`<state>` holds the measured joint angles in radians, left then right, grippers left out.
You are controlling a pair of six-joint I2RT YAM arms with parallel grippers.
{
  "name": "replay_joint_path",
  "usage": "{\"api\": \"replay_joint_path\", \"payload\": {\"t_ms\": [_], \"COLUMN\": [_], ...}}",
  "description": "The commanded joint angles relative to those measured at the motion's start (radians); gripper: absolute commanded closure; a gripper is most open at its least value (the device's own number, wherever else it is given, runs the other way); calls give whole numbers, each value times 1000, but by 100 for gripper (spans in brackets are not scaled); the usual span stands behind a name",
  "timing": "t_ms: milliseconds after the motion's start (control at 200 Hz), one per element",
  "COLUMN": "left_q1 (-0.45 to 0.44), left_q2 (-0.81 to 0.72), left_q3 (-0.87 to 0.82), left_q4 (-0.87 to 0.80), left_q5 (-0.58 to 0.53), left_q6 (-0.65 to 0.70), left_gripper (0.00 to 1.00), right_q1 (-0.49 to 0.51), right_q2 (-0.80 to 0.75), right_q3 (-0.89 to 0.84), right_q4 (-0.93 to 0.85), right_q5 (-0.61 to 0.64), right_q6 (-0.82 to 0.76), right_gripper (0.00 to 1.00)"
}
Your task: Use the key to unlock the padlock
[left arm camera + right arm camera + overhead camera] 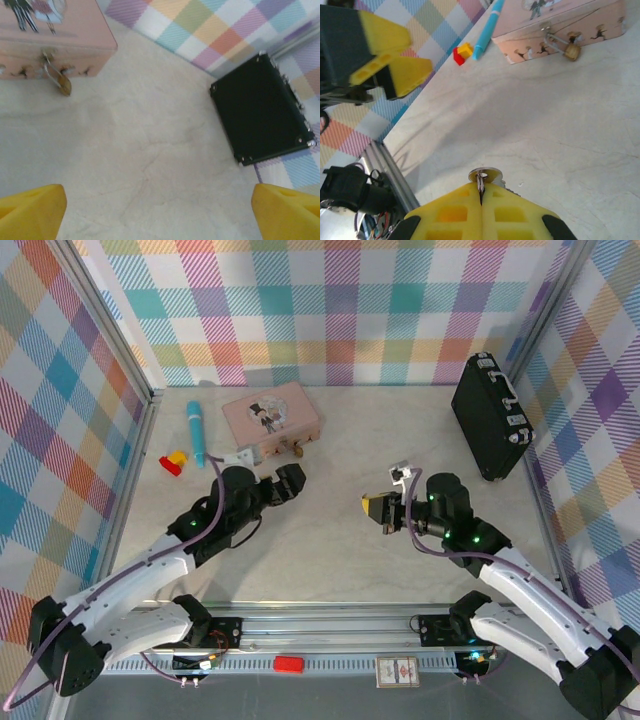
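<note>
Marbled tabletop (330, 560), plaid walls (300, 300); padlock (64, 85) on pink box (50, 45).

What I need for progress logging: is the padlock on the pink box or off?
On: the padlock hangs by its shackle from the pink box's latch.

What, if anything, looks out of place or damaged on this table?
Nothing stands out. The padlock hangs at the front of the pink box, the key sits pinched in the right gripper, and the black case stands on edge at the far right. No spill or damage shows.
</note>
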<state>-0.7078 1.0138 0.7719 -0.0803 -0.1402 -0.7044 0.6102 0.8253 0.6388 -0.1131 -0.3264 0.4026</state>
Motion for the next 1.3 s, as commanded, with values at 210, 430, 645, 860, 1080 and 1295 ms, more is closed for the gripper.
{"api": "replay_joint_path", "payload": {"t_ms": [210,430,645,860,1080,1295], "left_q1": [8,8,3,-38,-69,-69], "left_q2": [29,29,-59,-108,-63,-22], "left_q3": [-66,-96,-121,-243,-252,-255], "left_q4": [161,209,140,437,605,674], "left_q5": [209,283,247,242,270,352], "left_q6": [-154,-132,189,526,818,962], "left_gripper": [7,8,16,26,27,40], "right_q1": [23,28,28,84,130,141], "right_q2": [60,133,142,191,242,240], "right_q3": [-133,-60,-1,50,101,108], "right_q4": [533,591,540,529,523,504], "right_q5": [-122,-117,-75,-24,-27,-23], "right_q6": [154,215,321,473,527,533], "right_gripper": [100,100,100,100,100,100]}}
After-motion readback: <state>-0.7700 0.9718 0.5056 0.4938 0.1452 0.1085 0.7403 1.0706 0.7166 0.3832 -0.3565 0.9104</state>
